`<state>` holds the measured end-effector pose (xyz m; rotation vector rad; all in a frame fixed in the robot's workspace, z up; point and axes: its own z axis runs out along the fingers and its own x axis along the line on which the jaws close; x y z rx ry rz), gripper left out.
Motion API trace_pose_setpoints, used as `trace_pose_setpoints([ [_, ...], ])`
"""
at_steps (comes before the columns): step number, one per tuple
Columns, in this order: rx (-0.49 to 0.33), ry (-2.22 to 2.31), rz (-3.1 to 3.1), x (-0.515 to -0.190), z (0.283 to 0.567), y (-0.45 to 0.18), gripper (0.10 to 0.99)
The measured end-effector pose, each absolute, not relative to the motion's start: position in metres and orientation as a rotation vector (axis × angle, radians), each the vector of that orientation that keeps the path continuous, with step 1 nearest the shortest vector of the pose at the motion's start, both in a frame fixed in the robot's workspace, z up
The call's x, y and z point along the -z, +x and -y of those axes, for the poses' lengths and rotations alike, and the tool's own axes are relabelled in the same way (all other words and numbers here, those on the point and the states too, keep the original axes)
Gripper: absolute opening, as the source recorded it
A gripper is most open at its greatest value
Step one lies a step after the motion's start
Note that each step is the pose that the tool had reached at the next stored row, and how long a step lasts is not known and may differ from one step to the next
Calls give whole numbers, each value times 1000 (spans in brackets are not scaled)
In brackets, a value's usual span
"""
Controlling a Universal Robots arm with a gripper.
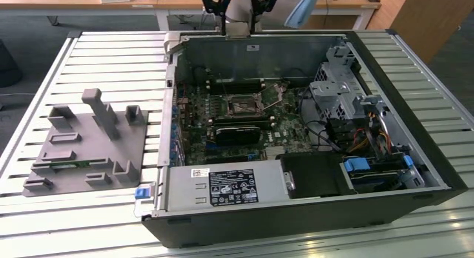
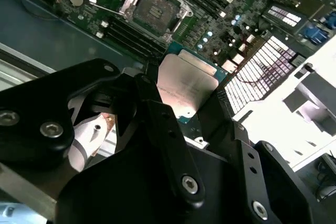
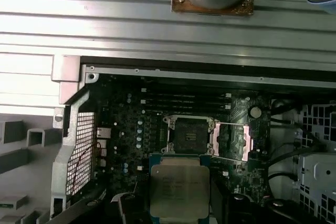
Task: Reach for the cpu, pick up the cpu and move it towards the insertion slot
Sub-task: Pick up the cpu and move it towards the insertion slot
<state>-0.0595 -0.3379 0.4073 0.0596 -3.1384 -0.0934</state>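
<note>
The chip [image 2: 186, 85] was held clamped between the gripper [image 2: 181, 103] fingers above the open case, carry step underway, lining-up over the socket [image 3: 188, 135] judged needed.

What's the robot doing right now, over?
Gripper shut on the cpu, held above the open case. Insertion slot open, chip not in yet. Nothing between them.
</note>
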Motion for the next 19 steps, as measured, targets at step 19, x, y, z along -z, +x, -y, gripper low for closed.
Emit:
trace_pose_setpoints([
  [19, 94, 57, 3143, -406, 334, -14, 545],
])
